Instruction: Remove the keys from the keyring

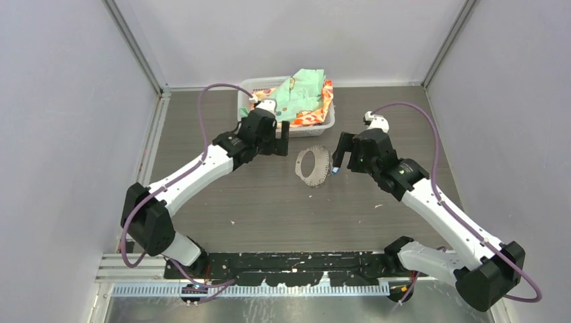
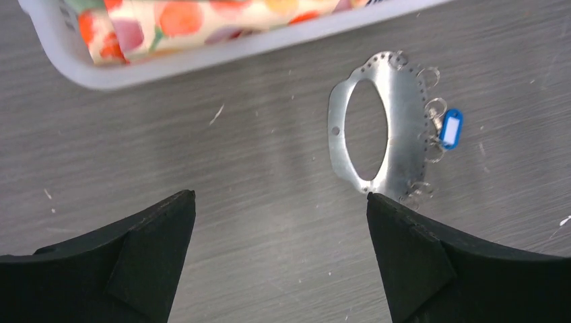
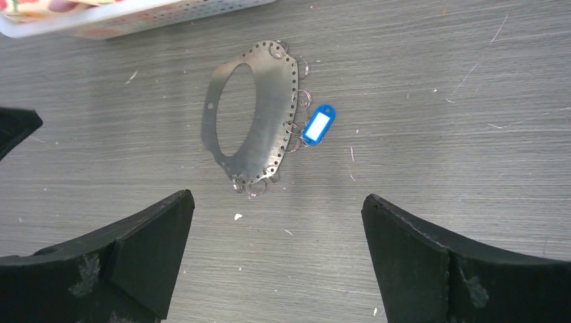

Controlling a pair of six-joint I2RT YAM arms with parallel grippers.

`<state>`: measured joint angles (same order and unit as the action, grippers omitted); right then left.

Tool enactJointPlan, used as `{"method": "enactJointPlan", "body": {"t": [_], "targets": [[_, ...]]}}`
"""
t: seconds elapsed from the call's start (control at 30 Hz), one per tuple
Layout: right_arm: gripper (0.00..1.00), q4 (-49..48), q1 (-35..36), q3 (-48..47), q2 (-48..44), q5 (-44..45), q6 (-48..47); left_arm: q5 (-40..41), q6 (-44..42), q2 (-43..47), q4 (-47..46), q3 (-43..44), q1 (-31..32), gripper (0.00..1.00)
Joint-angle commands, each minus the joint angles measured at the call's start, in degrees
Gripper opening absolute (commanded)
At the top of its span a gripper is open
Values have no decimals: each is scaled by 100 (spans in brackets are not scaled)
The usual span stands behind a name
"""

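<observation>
The keyring (image 1: 314, 165) is a flat grey ring-shaped plate with a big hole, lying on the table between the arms. It shows in the left wrist view (image 2: 397, 128) and the right wrist view (image 3: 269, 121), with little silver loops along its rim. The keys (image 3: 318, 125), with their blue tag, lie at the plate's right rim, joined to a loop; they also show in the left wrist view (image 2: 451, 128) and from above (image 1: 334, 170). My left gripper (image 2: 281, 202) is open and empty, left of the plate. My right gripper (image 3: 277, 202) is open and empty, right of the plate.
A white basket (image 1: 250, 108) of coloured cloths stands just behind the plate, close to my left gripper; its rim shows in the left wrist view (image 2: 202, 57). Grey walls close the table on three sides.
</observation>
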<state>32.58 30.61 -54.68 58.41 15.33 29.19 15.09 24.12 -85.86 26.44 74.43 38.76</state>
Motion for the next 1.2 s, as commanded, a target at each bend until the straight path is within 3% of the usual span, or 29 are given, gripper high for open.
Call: {"method": "enactJointPlan", "body": {"t": [0.0, 0.27, 0.43, 0.73, 0.97, 1.17], "targets": [[100, -455, -20, 27, 240, 56, 102, 51, 280, 409, -110, -142, 5, 100], [100, -829, -289, -83, 1176, 107, 222, -1001, 431, 955, -84, -860, -281, 100], [97, -1415, -678, -138, 1895, -346, 159, -1448, 516, 1330, -90, -1301, -526, 100], [76, -2147, -963, -404, 2846, -751, -276, -1746, 504, 1488, 128, -1546, -649, 100], [51, -2182, -969, -517, 3449, -1014, -464, -1899, 372, 1337, 345, -1398, -709, 100], [46, -2103, -876, -440, 3575, -1223, -444, -2063, 336, 1221, 355, -1372, -756, 100]]}}
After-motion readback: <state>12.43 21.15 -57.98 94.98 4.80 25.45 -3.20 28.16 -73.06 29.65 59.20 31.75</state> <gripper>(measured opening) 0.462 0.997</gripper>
